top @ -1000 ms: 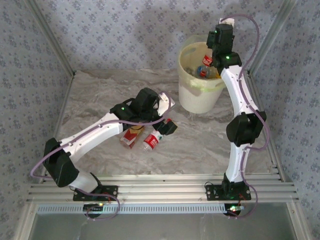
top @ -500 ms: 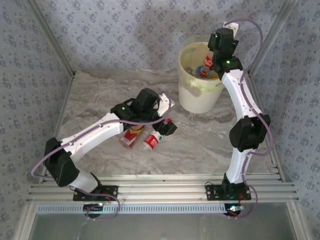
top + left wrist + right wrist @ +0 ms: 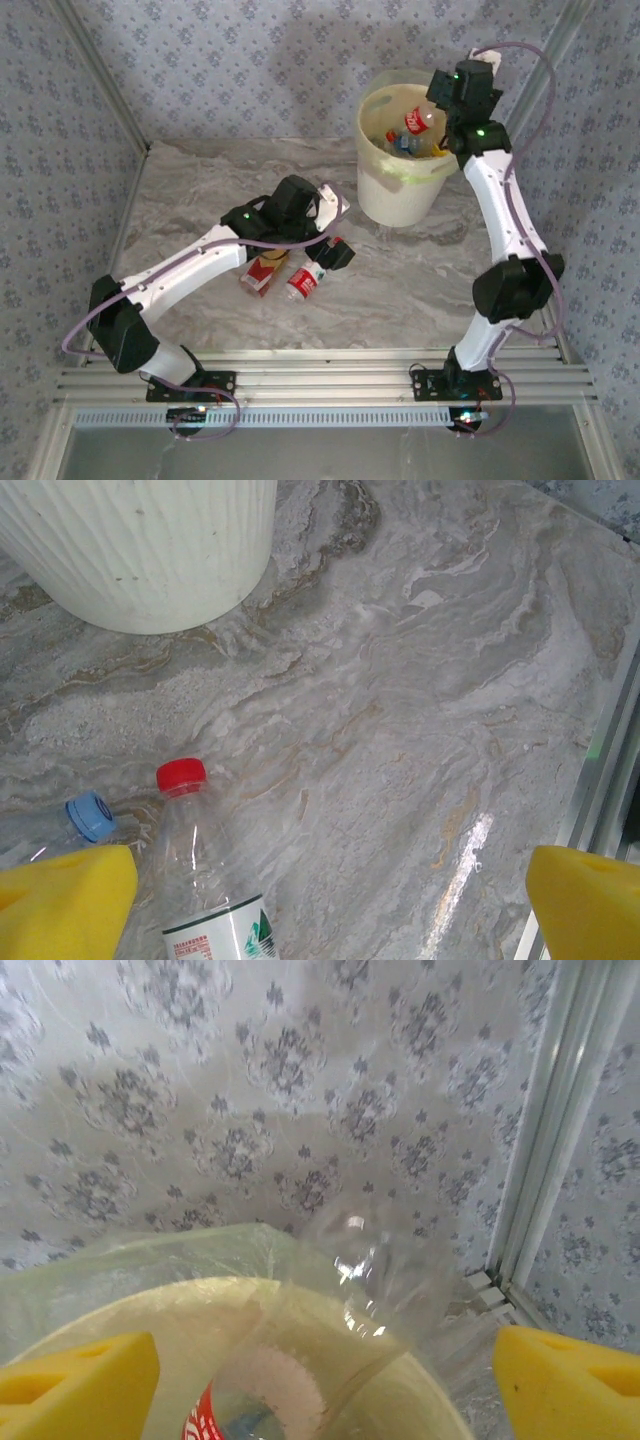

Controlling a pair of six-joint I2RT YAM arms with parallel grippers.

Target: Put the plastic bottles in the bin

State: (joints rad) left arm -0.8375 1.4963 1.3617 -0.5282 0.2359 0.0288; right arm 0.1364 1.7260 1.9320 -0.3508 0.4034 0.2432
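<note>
1. Release step: right gripper [image 3: 325,1380] is over the bin [image 3: 385,195], pads spread wide, red-labelled bottle [image 3: 340,1290] between them above the bin's mouth, apparently touching neither.
2. Let it drop clear of both pads before retracting. Pull straight up, away from the liner bag [image 3: 150,1260].
3. Left gripper [image 3: 330,905] is wide open and empty over the table [image 3: 420,680], beside the red-capped bottle [image 3: 200,870] and blue-capped bottle [image 3: 90,816]. Likely next picks.

bin [image 3: 400,195]: 1
bottles on table [image 3: 420,290]: 2, red-cap bottle [image 3: 205,880] and blue-cap bottle [image 3: 90,816]
bottles in bin: several, count unclear
arms: 2, left arm [image 3: 190,265], right arm [image 3: 505,215]
</note>
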